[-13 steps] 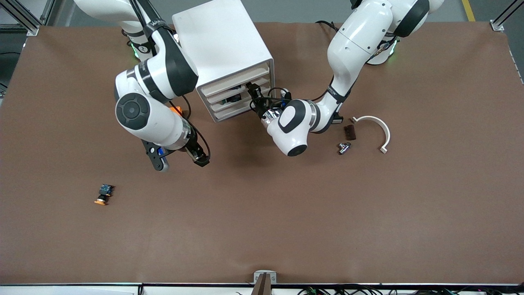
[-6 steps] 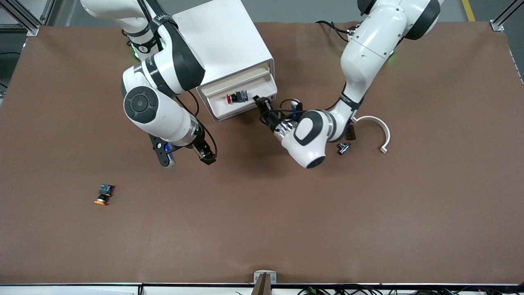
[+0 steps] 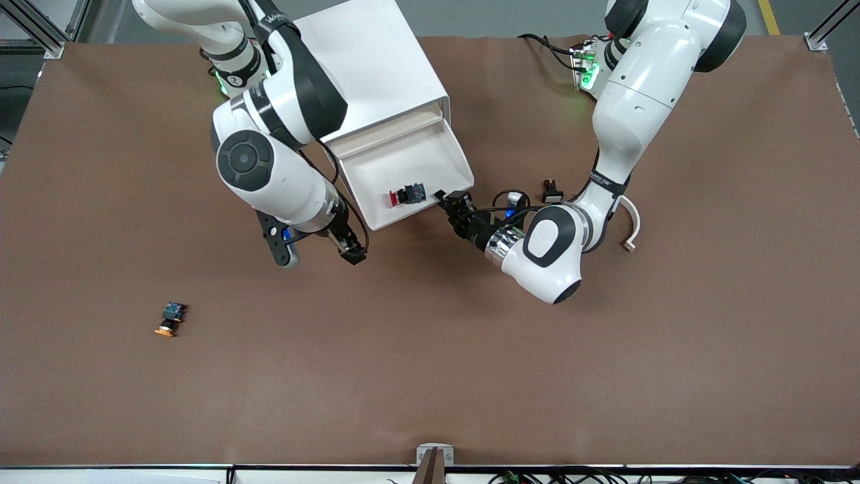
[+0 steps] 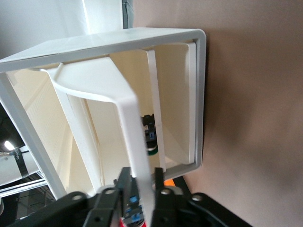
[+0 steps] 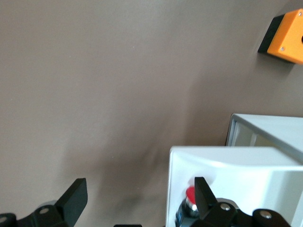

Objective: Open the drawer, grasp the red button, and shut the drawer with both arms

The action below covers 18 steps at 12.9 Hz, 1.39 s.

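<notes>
The white drawer (image 3: 411, 156) stands pulled far out of the white cabinet (image 3: 363, 60). The red-capped button (image 3: 406, 195) lies in it close to the front lip. My left gripper (image 3: 451, 202) is shut on that lip, which shows as a white strip between its fingers in the left wrist view (image 4: 137, 156). My right gripper (image 3: 320, 247) is open and empty, high over the table beside the drawer's front corner, toward the right arm's end. In the right wrist view the drawer's corner (image 5: 227, 175) and the button's red cap (image 5: 190, 193) sit by one fingertip (image 5: 202, 193).
An orange-capped button (image 3: 171, 319) lies on the table toward the right arm's end, nearer the front camera. An orange box (image 5: 286, 35) sits beside the cabinet. A white curved piece (image 3: 631, 216) and a small black part (image 3: 552, 192) lie toward the left arm's end.
My left gripper has pulled the drawer out toward the front camera, baring the red-capped button. My right arm has shifted toward the drawer's front corner, still open.
</notes>
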Motion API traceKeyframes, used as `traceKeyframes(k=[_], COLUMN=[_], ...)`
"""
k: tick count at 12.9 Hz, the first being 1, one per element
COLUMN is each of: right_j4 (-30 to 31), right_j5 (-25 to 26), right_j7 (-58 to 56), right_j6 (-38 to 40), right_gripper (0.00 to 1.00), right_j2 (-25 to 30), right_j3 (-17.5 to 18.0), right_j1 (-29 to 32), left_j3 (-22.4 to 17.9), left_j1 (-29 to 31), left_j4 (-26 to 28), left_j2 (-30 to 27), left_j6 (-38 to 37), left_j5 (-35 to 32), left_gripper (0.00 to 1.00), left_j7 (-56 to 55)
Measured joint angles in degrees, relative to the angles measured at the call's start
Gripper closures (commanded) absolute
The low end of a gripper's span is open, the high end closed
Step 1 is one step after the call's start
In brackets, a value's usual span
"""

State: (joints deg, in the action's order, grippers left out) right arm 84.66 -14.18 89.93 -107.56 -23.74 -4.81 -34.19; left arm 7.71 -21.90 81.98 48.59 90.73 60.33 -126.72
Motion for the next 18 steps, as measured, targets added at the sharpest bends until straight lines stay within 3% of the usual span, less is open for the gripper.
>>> traceKeyframes(k=[1, 2, 6, 15, 18], right_j4=[0.00, 0.01, 1.09, 11.15, 13.70], right_j5=[-0.02, -0.03, -0.05, 0.97, 1.77], right_j7=[1.14, 2.10, 5.07, 9.92, 10.90], right_j6=[-0.58, -0.85, -2.31, -9.49, -12.86], right_gripper=[0.00, 0.00, 0.00, 0.01, 0.11], right_j2=[-0.02, -0.07, -0.39, -0.46, -0.29], right_j3=[0.01, 0.01, 0.03, -0.08, -0.08], right_j1=[-0.65, -1.41, -4.70, -13.29, -14.62], left_j3=[0.00, 0.00, 0.02, 0.09, 0.04], left_j1=[0.44, 0.86, 3.96, 10.68, 11.77], left_j4=[-0.43, -0.86, -3.59, -8.24, -9.13], left_j2=[-0.01, -0.02, -0.26, -0.43, -0.44], left_j6=[-0.03, -0.12, -2.62, -5.53, -5.53], left_j5=[0.00, 0.00, -5.55, -17.47, -18.15], left_gripper=[0.06, 0.01, 0.01, 0.01, 0.01], left_j7=[0.30, 0.43, 0.59, 7.05, 15.87])
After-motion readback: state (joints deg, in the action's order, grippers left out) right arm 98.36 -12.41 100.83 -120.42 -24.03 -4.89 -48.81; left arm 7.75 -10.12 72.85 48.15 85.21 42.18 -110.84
